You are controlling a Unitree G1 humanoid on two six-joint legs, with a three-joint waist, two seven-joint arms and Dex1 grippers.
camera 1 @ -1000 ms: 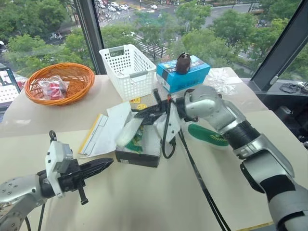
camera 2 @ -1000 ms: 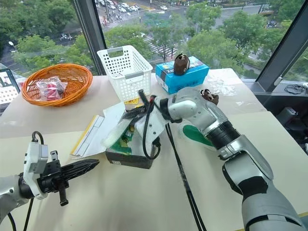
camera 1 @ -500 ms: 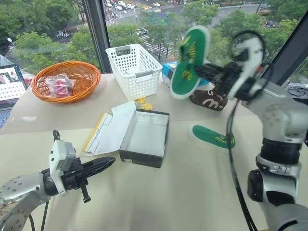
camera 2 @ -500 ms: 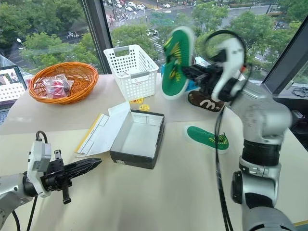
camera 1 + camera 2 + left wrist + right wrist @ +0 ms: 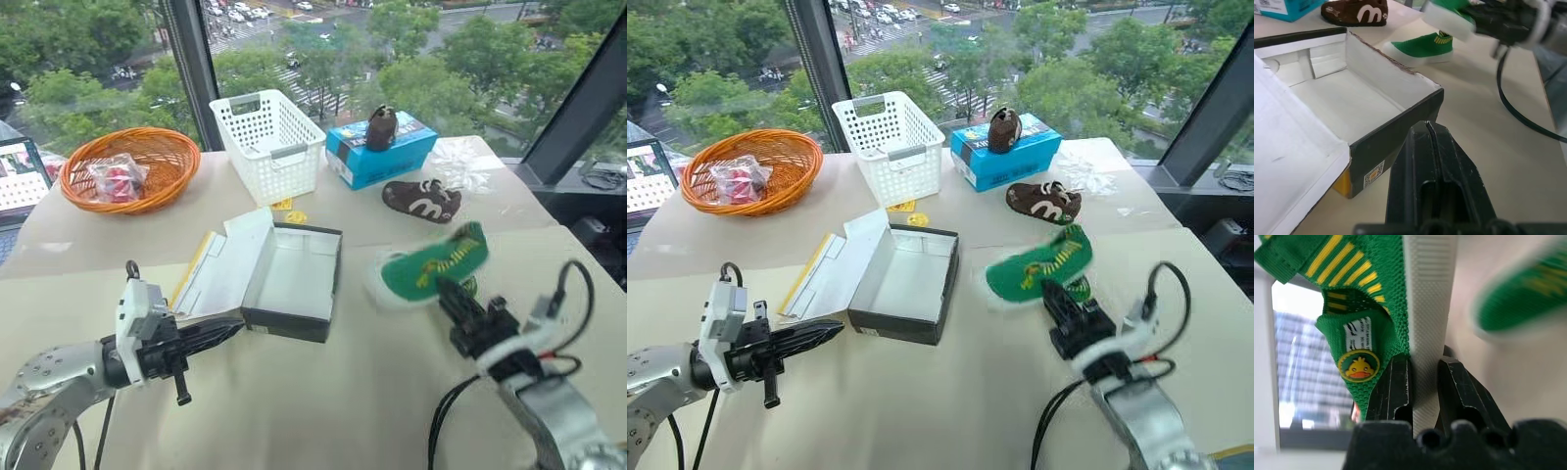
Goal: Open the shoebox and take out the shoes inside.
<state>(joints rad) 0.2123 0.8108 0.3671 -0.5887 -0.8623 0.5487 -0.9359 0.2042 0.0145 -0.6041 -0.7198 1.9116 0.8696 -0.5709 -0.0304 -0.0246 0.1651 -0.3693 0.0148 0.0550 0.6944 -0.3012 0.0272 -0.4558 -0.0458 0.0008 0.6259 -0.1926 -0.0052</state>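
From the head views, the shoebox (image 5: 294, 281) lies open in the middle of the surface (image 5: 323, 411), its white inside bare and its lid (image 5: 220, 269) folded out to the left. The right pincer (image 5: 453, 294) holds one green sneaker (image 5: 431, 262) above the surface to the right of the box, the shoe's long axis running across, heel up and to the right. The second green sneaker (image 5: 1073, 290) lies on the surface just behind it, mostly hidden. The right arm is plainly the nearer one for setting the held shoe down next to its mate. The left pincer (image 5: 828, 331) is pinched shut on nothing, pointing at the box's near left corner.

The left wrist view shows what the head views hide: that second sneaker (image 5: 1422, 45) sits flat beyond the box's far wall, clear of it, and the box (image 5: 1396, 115) is truly empty.

The right wrist view shows the grip: narrow jaws clamp the held sneaker's white sole (image 5: 1427, 308) edge-on.
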